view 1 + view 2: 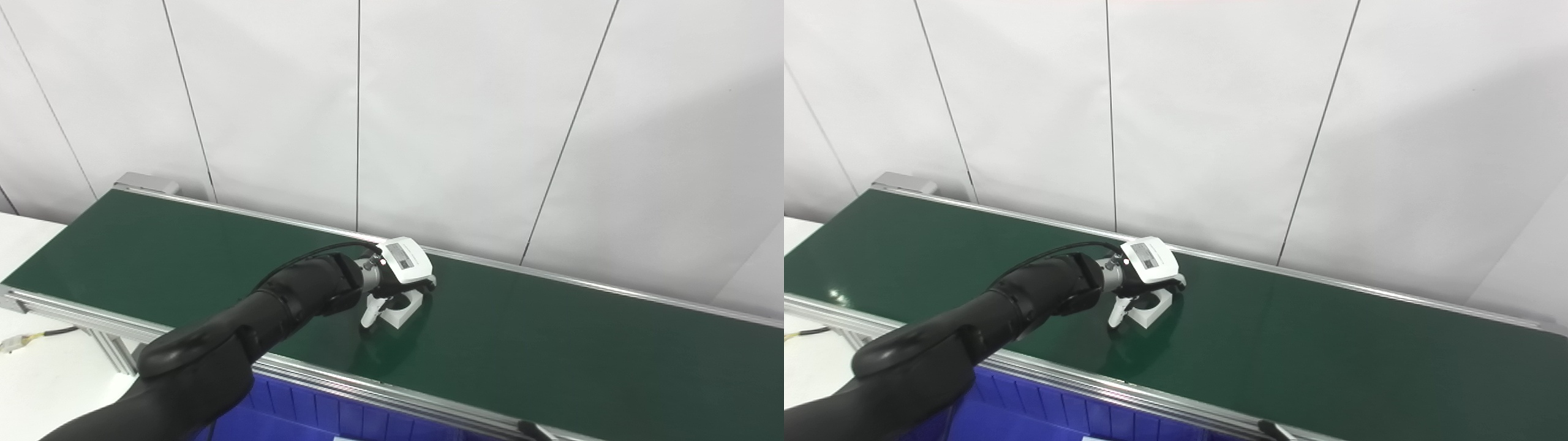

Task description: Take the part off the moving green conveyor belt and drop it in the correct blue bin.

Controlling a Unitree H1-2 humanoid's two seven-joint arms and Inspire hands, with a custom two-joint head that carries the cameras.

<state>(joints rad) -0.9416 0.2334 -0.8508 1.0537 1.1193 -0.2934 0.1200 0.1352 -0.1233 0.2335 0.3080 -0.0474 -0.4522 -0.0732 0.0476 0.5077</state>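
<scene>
- The dark green conveyor belt [551, 343] with silver aluminium rails runs from the upper left of the frame to the lower right.
- The left black arm [245, 331] enters from the lower left and stretches over the belt.
- A blue plastic bin [318, 410] sits below the near rail, at the bottom edge.
- The left hand [401, 275], palm down at frame centre, curls its fingers around the small white block-shaped part [401, 311], which rests on the belt.
- A grey label on the hand's white back is unreadable.

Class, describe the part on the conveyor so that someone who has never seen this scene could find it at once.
Find the long green conveyor belt running along the white wall. Near its middle, the left hand reaches over a small white block. It is the only loose thing on the belt.
</scene>
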